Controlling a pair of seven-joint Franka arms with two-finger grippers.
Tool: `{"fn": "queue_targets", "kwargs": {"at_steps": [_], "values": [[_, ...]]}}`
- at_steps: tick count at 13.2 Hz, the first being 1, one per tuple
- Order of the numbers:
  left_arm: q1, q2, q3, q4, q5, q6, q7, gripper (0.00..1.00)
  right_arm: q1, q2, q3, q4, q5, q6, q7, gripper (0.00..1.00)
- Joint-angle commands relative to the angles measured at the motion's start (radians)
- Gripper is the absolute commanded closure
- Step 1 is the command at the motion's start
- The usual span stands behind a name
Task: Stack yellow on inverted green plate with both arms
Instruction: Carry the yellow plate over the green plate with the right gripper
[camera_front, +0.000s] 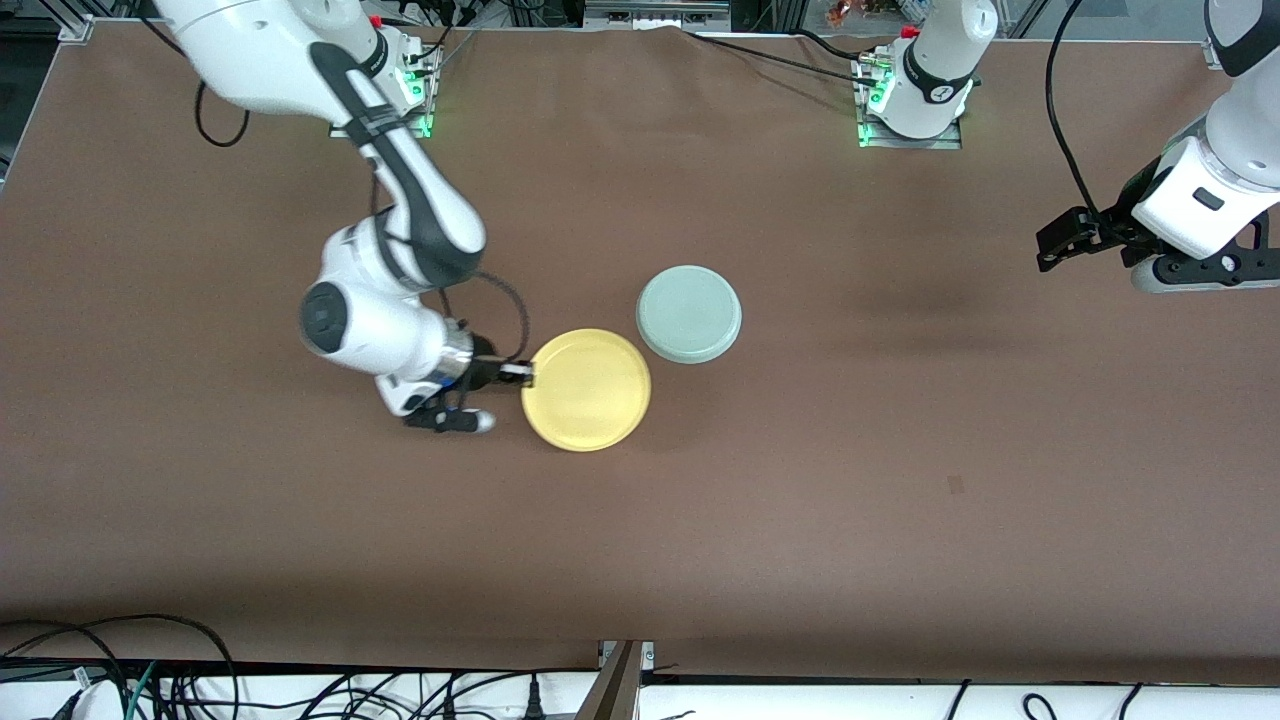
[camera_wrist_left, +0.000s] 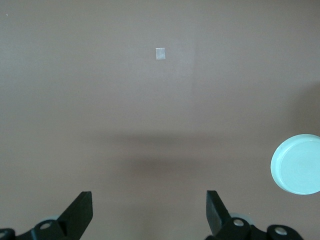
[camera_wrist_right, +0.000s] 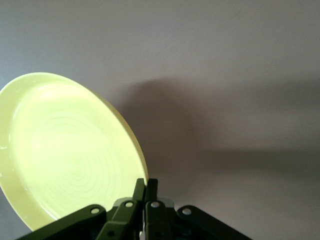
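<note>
- Right claw (camera_front: 527, 374) is sitting at the right arm's end of the scene, clamped tight on the rim of the yellow plate (camera_front: 587, 389). It's pinching just the edge nearest its arm, which looks like the sensible way to pick up something this flat.
- From the right wrist view the yellow plate (camera_wrist_right: 65, 150) is showing tilted with its hollow side facing the camera, so I'm guessing it's being lifted off the table (camera_front: 800, 500) by that one edge, though I can't really tell how high.
- Green plate (camera_front: 689, 313) is lying just beside the yellow one, a bit farther from the front camera. It's resting upside down, flat base up, so it's already making a platform for the stack.
- Left claw (camera_front: 1068, 240) is waiting up at the left arm's end, well apart from both plates, fingers (camera_wrist_left: 80, 212) spread wide and holding nothing. Its wrist view is catching the green plate (camera_wrist_left: 298, 165) off at the edge.
</note>
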Motion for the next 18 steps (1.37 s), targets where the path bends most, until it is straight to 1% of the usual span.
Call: {"fn": "queue_targets", "kwargs": {"at_steps": [1,3,5,8,10,12,16,18], "values": [[0.007,-0.009,-0.007,0.011,0.005,-0.021,0.022,0.00,0.087,0.016,-0.011,-0.001,0.003,0.058,0.099,1.00],[0.007,-0.007,-0.007,0.014,0.006,-0.016,0.022,0.00,0.142,0.019,-0.016,-0.007,0.001,0.064,0.159,1.00],[0.007,-0.007,-0.006,0.022,0.006,-0.021,0.022,0.00,0.188,0.021,-0.020,-0.015,-0.020,0.067,0.228,1.00],[0.014,-0.009,-0.004,0.023,0.005,-0.027,0.023,0.00,0.256,0.016,-0.039,-0.055,-0.025,0.072,0.282,1.00],[0.017,-0.006,0.000,0.025,0.005,-0.030,0.023,0.00,0.294,0.015,-0.040,-0.090,-0.025,0.130,0.316,1.00],[0.019,0.002,0.006,0.025,0.005,-0.024,0.023,0.00,0.314,0.006,-0.039,-0.156,-0.026,0.222,0.322,1.00],[0.017,-0.001,0.000,0.025,0.005,-0.025,0.025,0.00,0.342,-0.010,-0.039,-0.229,-0.028,0.285,0.322,1.00],[0.017,0.000,0.005,0.026,0.005,-0.024,0.023,0.00,0.363,-0.011,-0.040,-0.250,-0.026,0.317,0.322,1.00]]}}
